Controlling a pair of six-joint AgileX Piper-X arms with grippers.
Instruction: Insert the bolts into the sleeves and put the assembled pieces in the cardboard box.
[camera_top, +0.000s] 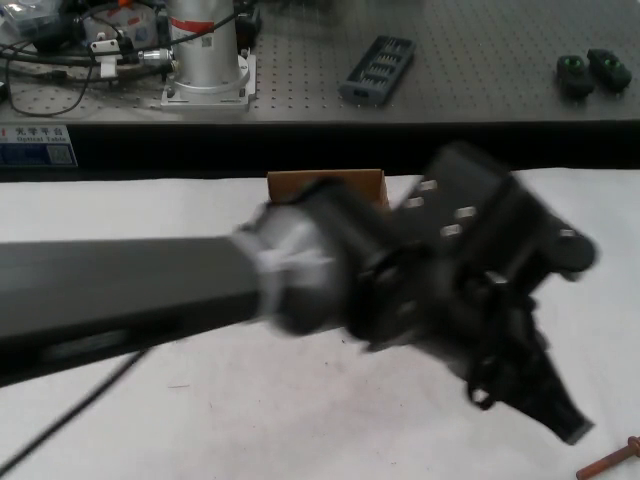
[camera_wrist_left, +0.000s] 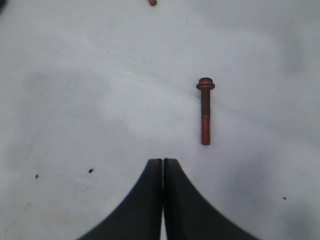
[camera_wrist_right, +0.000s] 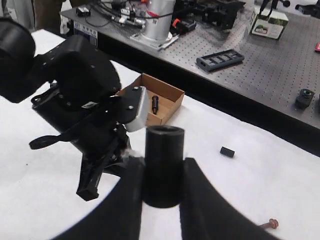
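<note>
My right gripper (camera_wrist_right: 163, 172) is shut on a black sleeve (camera_wrist_right: 164, 150), held upright above the white cloth. My left gripper (camera_wrist_left: 163, 161) is shut with nothing in it and hangs low over the cloth; a copper bolt (camera_wrist_left: 205, 112) lies just ahead of its tips and to one side. In the high view the left arm (camera_top: 150, 285) crosses the table, its gripper (camera_top: 562, 422) close to a bolt (camera_top: 610, 462) at the front right. The cardboard box (camera_wrist_right: 170, 92) holds one dark piece (camera_wrist_right: 155, 104). A second short black sleeve (camera_wrist_right: 227, 151) and a bolt (camera_wrist_right: 268, 223) lie on the cloth.
The box (camera_top: 325, 185) stands at the cloth's far edge, half hidden behind the left arm. Beyond it is a perforated metal bench with a black tray (camera_top: 378, 68), a metal post base (camera_top: 205, 70), cables and two small dark parts (camera_top: 592, 72).
</note>
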